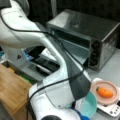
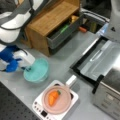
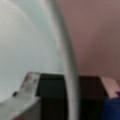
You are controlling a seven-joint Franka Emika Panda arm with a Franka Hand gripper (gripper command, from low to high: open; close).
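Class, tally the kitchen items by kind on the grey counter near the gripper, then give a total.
Teal bowl, rim between the gripper jaws: 1
Pink frying pan: 1
Carrot: 1
White induction cooker: 1
Toaster oven: 1
Total: 5

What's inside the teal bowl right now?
The teal bowl looks empty where it shows. The gripper is at its rim; the wrist view shows the rim between the fingers, which cover that part.

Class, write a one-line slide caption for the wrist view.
Close-up: the gripper straddles the teal bowl rim, one finger inside.
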